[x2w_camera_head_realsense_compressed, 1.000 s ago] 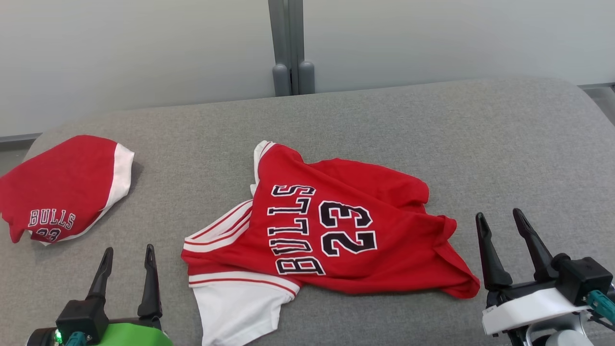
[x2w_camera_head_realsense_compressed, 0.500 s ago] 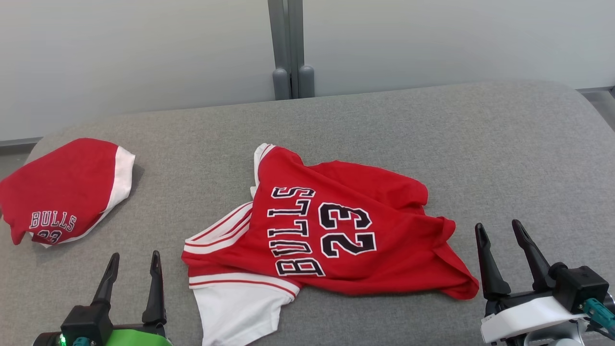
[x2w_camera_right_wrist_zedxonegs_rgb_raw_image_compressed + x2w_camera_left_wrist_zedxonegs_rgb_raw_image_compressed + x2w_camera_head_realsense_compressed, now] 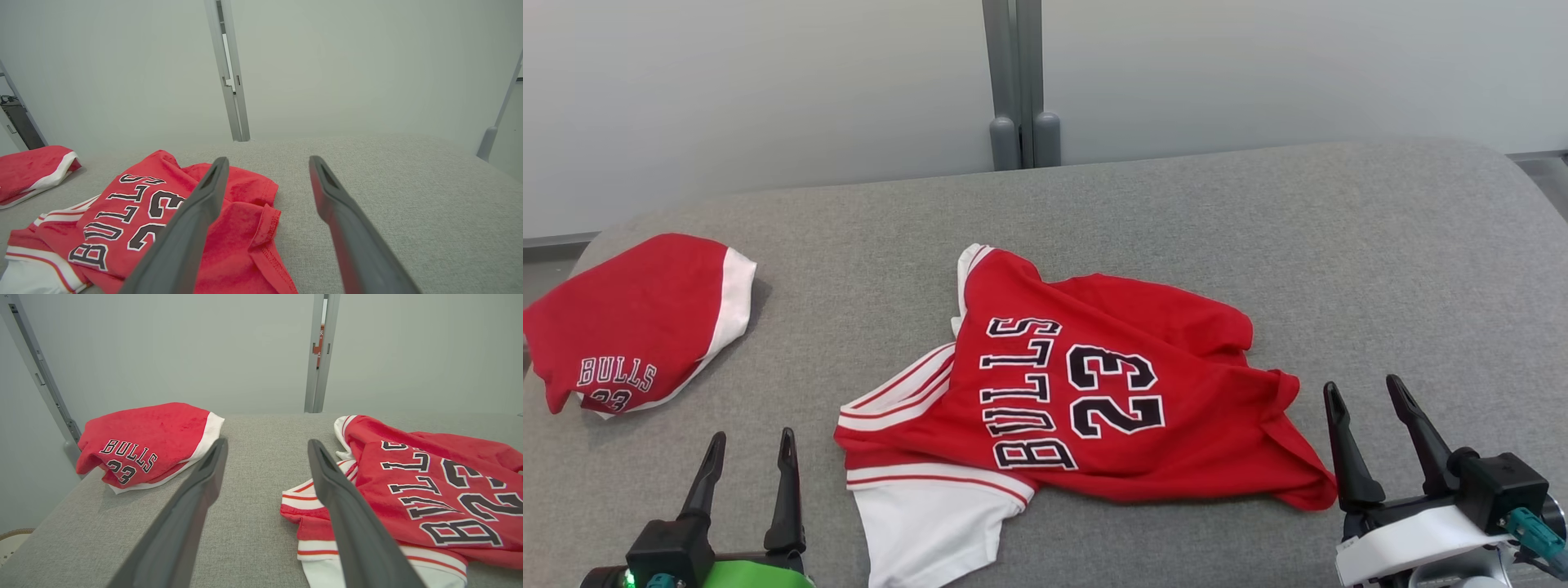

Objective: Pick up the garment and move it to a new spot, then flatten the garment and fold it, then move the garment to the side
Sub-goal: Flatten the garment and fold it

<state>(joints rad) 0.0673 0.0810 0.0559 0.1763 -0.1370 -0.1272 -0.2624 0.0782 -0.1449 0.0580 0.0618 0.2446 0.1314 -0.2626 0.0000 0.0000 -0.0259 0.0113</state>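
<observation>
The crumpled red and white cloth jersey (image 3: 1094,392) lies on the middle of the grey fabric-covered desk (image 3: 1258,220), toward its near edge. The folded red and white cloth bundle (image 3: 637,318) sits at the desk's left end, well apart from the jersey. The left gripper (image 3: 752,435) is at the near edge, between the two. The right gripper (image 3: 1363,384) is just beside the jersey's right end. A grey upright metal post (image 3: 1017,82) stands behind the desk's far edge.

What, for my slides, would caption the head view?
Open left gripper and right gripper flank a crumpled red Bulls jersey on the grey cushion; a second red garment lies left.
</observation>
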